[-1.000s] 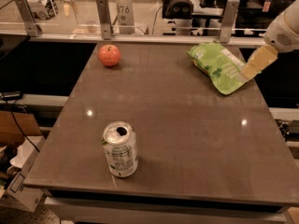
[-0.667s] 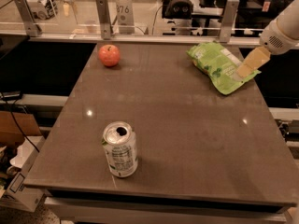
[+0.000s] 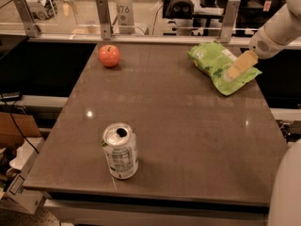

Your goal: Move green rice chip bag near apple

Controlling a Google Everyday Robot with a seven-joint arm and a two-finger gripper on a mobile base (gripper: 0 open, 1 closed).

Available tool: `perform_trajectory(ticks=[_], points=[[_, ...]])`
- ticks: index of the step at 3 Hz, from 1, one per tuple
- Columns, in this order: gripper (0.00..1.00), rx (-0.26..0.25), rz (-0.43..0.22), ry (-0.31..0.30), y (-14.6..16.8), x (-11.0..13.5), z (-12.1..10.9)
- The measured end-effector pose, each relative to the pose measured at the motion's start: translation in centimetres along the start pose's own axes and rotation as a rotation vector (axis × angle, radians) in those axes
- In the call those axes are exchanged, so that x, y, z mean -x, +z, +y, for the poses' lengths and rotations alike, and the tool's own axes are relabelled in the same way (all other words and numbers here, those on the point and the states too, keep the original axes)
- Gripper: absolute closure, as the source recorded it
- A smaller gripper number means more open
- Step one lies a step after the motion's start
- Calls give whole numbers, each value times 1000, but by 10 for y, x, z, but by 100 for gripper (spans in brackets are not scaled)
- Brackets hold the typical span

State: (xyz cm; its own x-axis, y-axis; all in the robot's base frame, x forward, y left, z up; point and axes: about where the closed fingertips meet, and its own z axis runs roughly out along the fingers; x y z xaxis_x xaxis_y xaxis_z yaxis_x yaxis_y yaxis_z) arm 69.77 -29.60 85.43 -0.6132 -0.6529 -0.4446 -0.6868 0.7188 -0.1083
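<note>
- Three things sit on the table (image 3: 188,126); you will find them set out below from the left side to the right.
- Far left, at the back corner, the apple (image 3: 109,55) stands upright and alone, with nothing touching it.
- Near the front, left of centre, a silver drink can (image 3: 120,150) stands upright with its top opened; it is well apart from both task items and looks to be off the straight path between them.
- At the back right, the green rice chip bag (image 3: 211,60) lies flat near the table's edge, well apart from the apple.
- Furthest right, the gripper (image 3: 231,74) reaches in from the right side and sits over the right part of the bag; you cannot tell whether it is open or closed, but it does not yet have a hold.
- By my judgement, the task is barely begun: the approach is made, but the grasp is not yet made, and the whole carry leftward across the back of the table remains for you.
</note>
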Motion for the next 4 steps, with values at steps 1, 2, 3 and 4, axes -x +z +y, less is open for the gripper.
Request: perform_trajectory(ticks=[1, 2, 3, 4], points=[[0, 21, -7, 4, 10, 7, 6], [0, 33, -13, 1, 16, 14, 12], [17, 43, -9, -6, 22, 19, 19], [39, 60, -10, -6, 24, 22, 25]])
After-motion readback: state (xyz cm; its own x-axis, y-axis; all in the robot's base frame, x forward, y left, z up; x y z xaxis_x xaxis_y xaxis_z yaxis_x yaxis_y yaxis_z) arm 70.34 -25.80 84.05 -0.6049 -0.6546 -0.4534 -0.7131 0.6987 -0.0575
